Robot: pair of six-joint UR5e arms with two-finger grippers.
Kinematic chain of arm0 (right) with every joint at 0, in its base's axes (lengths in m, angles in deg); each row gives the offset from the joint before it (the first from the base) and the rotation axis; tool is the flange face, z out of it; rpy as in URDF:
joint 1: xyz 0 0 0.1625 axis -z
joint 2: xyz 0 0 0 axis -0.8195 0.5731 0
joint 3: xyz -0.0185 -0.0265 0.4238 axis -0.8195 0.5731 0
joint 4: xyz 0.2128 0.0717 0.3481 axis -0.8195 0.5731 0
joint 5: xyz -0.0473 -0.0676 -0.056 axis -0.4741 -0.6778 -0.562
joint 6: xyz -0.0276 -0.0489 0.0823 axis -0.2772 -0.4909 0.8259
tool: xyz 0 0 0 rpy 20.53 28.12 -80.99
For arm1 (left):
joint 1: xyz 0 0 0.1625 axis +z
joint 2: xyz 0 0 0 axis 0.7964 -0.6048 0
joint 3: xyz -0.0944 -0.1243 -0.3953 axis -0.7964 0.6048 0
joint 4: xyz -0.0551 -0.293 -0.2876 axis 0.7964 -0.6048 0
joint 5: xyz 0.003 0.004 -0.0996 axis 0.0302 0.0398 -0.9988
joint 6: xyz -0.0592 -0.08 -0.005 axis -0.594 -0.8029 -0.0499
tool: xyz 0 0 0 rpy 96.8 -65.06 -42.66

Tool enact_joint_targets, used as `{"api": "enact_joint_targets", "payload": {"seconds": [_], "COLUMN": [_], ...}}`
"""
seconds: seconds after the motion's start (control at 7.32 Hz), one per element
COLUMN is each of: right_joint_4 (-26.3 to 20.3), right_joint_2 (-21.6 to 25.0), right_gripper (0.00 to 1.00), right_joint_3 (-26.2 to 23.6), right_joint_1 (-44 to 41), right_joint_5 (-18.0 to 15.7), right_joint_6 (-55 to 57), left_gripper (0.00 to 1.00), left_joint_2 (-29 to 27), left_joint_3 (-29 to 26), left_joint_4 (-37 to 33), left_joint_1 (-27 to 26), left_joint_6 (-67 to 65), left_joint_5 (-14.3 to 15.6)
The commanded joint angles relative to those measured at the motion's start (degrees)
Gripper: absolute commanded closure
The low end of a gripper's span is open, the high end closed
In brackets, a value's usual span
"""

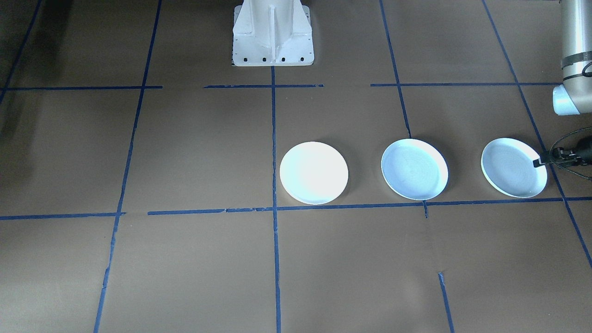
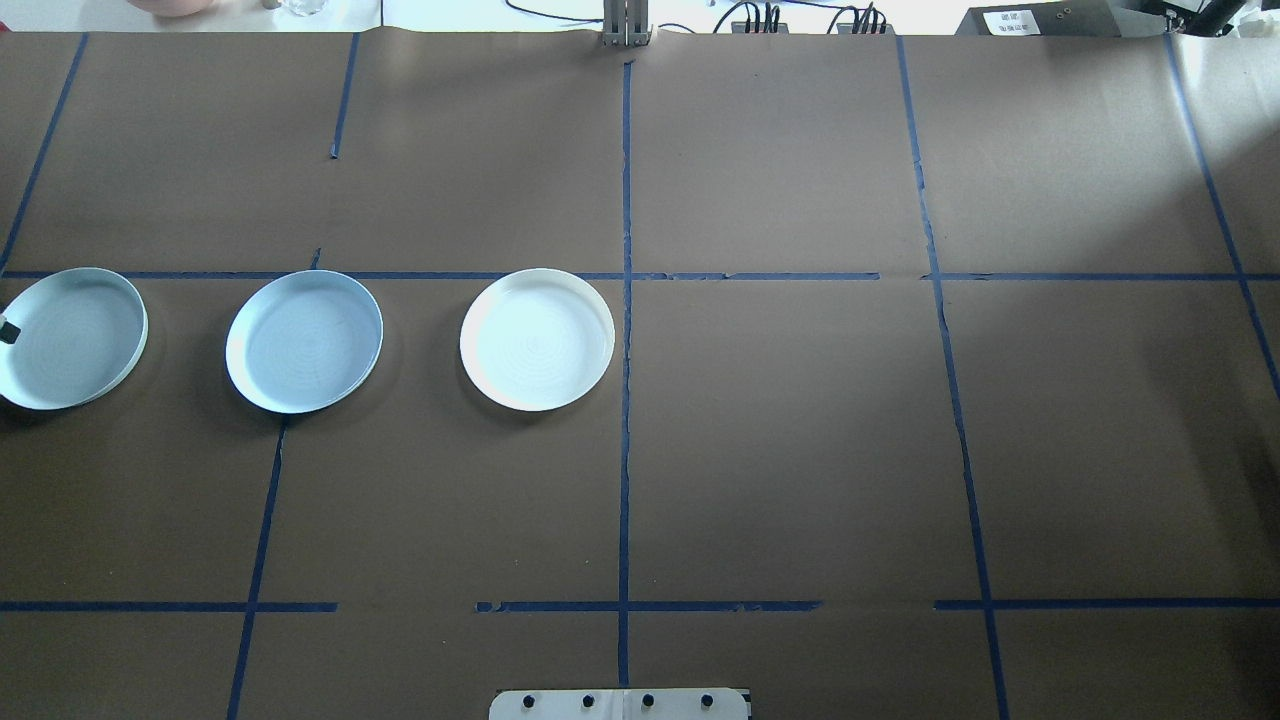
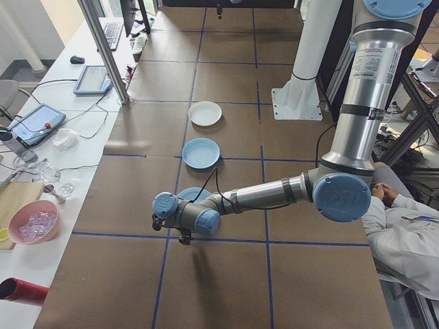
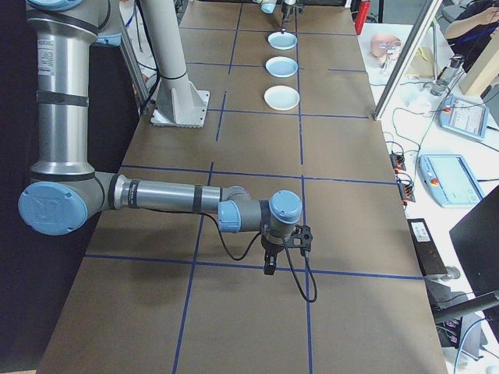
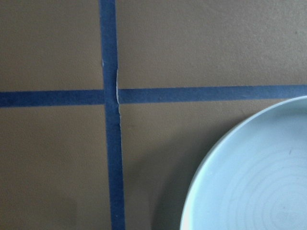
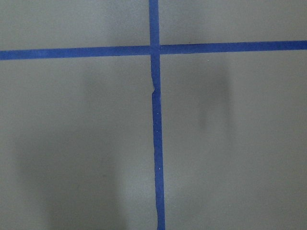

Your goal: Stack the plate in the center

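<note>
Three round glazed plates (image 1: 414, 169) (ridged insides) lie apart; jaws' state apparently unreadable.

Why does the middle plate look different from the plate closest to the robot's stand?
The middle plate looks pale blue inside, while the plate nearest the stand looks bright white. In the front view the middle plate shows a raised rim, but glare hides any rim on the white plate. The middle plate has a plate on each side; the white plate sits at the end of the row. Both are round, about the same size, and lie flat.

brown paper-covered table (image 2: 800, 450) with blue tape lines (image 2: 624, 400), three plates in a row: center plate (image 2: 304, 341), left plate (image 2: 68, 338), white plate (image 2: 537, 339)
</note>
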Motion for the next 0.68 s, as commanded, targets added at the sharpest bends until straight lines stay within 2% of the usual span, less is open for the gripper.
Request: {"api": "enact_joint_targets", "payload": {"seconds": [0.0,0.41,0.55], "right_joint_4": [0.0,0.0,0.0], "right_joint_2": [0.0,0.0,0.0], "right_gripper": [0.0,0.0,0.0], "right_joint_3": [0.0,0.0,0.0], "right_joint_1": [0.02,0.02,0.02], "right_joint_5": [0.0,0.0,0.0], "right_joint_6": [0.0,0.0,0.0], "left_gripper": [0.5,1.0,1.0], "left_joint_2": [0.0,0.09,0.35], "left_joint_3": [-0.18,-0.01,0.78], "left_joint_4": [-0.48,-0.39,-0.48], "left_joint_1": [0.64,0.64,0.47], "left_joint_6": [0.0,0.18,0.53], "left_joint_5": [-1.46,-2.08,-2.26]}}
